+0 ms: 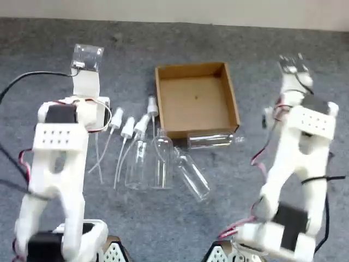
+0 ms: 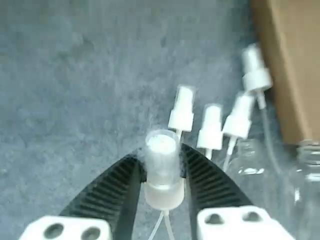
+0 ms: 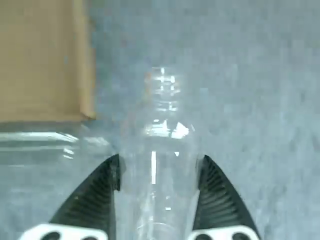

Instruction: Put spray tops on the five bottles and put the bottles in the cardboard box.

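My left gripper (image 2: 161, 161) is shut on a white spray top (image 2: 162, 170), its thin tube hanging down between the black jaws. Three more spray tops (image 2: 210, 132) lie just ahead on the grey carpet, and another (image 2: 255, 72) lies nearer the cardboard box (image 1: 196, 98). My right gripper (image 3: 159, 165) is shut on a clear bottle (image 3: 162, 125) with a bare threaded neck that points away from the wrist. Three clear bottles (image 1: 162, 155) lie in front of the box among the spray tops (image 1: 128, 126). One more bottle (image 1: 210, 141) lies along the box's front wall.
The open cardboard box has nothing inside; its corner (image 3: 85, 100) is close to the held bottle. The left arm (image 1: 60, 136) stands left of the spray tops, the right arm (image 1: 305, 131) right of the box. Bare carpet lies at the far left and far right.
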### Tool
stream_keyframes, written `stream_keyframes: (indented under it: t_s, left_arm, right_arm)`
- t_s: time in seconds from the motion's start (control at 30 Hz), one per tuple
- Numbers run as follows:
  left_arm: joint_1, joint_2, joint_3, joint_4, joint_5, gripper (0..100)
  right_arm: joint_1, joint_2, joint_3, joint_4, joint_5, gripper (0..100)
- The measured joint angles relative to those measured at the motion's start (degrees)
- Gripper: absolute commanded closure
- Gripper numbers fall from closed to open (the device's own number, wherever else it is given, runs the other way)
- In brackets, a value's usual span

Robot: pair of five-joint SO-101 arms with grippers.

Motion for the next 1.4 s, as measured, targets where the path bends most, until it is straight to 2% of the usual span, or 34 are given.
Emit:
stream_keyframes:
  t_s: [0.3,0.47,0.63,0.77,0.9,1.0,1.17,1.4]
  left_arm:
    - [1.8,-16.1,0.0,0.2,4.7,98]
    - [1.9,-23.6,0.0,0.2,6.8,98]
    - [1.9,-30.9,0.0,0.2,8.2,98]
    - [1.9,-36.7,0.0,-0.3,12.0,98]
    - [1.9,-41.6,0.4,-4.7,15.9,98]
    - [1.9,-44.0,0.9,-7.9,18.1,98]
    - [1.9,-44.7,0.9,-9.2,22.2,98]
    - [1.9,-44.7,2.3,-9.2,23.1,98]
  right_arm:
    - [-21.0,-13.5,6.1,-0.1,-2.7,99.5]
    - [-26.2,-15.6,10.6,-5.8,-2.8,99.5]
    - [-32.6,-18.3,14.1,-7.3,-2.8,99.5]
    - [-40.9,-23.6,22.7,-15.3,-2.8,99.5]
    - [-46.7,-31.4,35.6,-27.6,-2.8,99.5]
    - [-51.0,-36.7,44.2,-32.6,-2.8,99.5]
    - [-55.3,-41.8,49.5,-33.8,-2.8,99.5]
    - [-55.6,-43.3,49.8,-33.8,-2.8,99.5]
